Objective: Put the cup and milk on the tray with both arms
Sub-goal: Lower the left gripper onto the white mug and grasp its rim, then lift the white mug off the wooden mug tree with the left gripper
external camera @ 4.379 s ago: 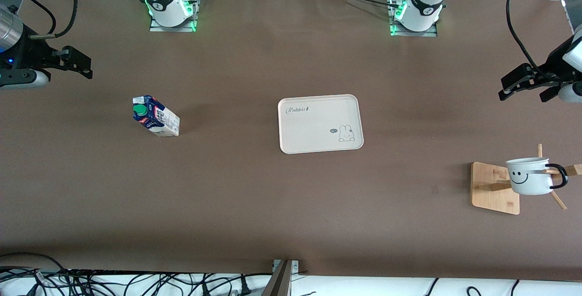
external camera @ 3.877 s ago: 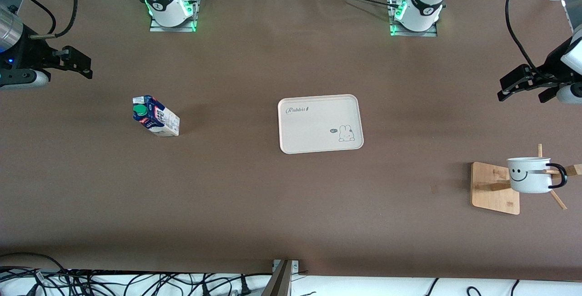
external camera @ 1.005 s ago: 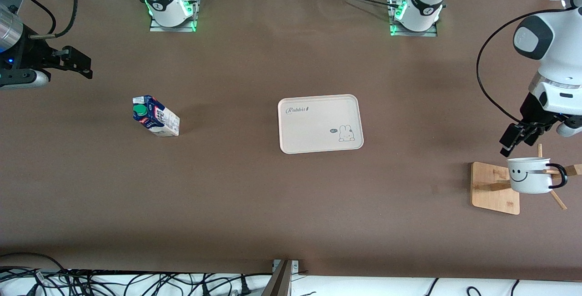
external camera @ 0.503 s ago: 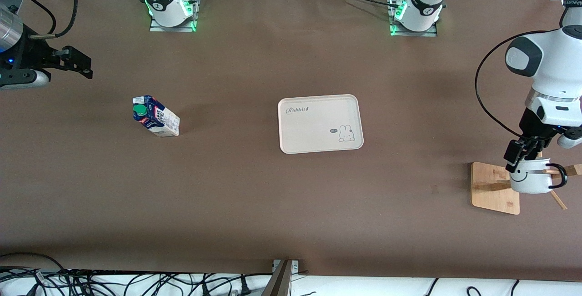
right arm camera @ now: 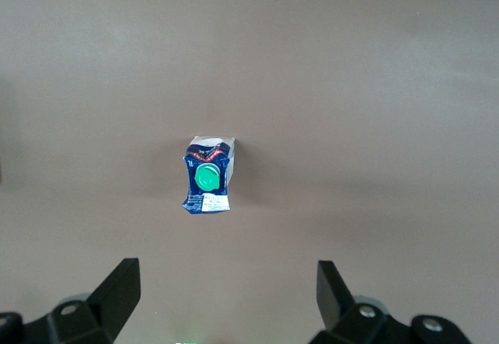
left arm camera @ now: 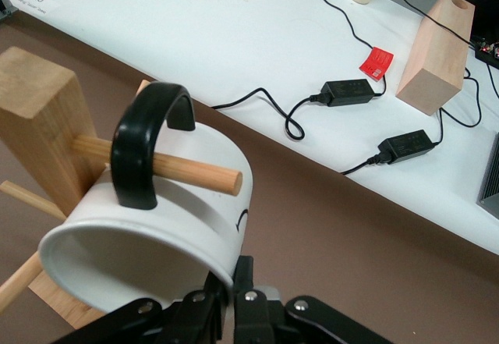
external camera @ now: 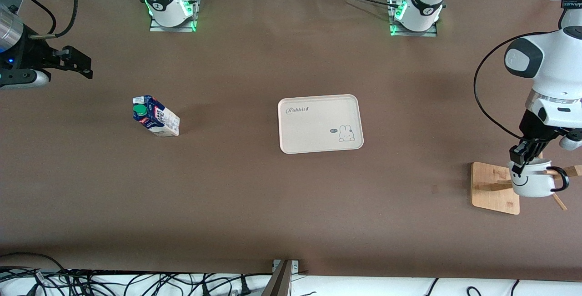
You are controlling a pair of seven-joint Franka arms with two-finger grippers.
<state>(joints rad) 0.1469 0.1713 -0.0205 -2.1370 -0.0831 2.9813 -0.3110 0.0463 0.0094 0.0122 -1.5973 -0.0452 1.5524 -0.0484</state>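
1. Your left pincer was down at the cup, with its fingers pinching the cup's rim; in the left wrist view the rim ran into the black fingers.
2. The cup hung on a wooden peg of the rack, the peg passing through its black handle. Its mouth was tilted toward the left pincer, and the smiley faced the front camera.
3. The rack's base sat flat on the bench at the left arm's end, nearer the front camera than the tray, and well apart from it.
4. Your right pincer waited in the air at the right arm's end of the bench. Its fingers stood spread wide and held nothing.
5. In the right wrist view, the milk showed between those spread fingers, far below them, green cap up.
6. The milk stood upright on the bench toward the right arm's end, about level with the tray from the front camera and well apart from it.
7. The tray lay flat near the middle of the bench, between the milk and the rack. Its "Rabbit" script was toward the arms' bases and the bunny drawing toward the left arm's end. Nothing rested on it: neither the cup nor the milk had been placed there yet.
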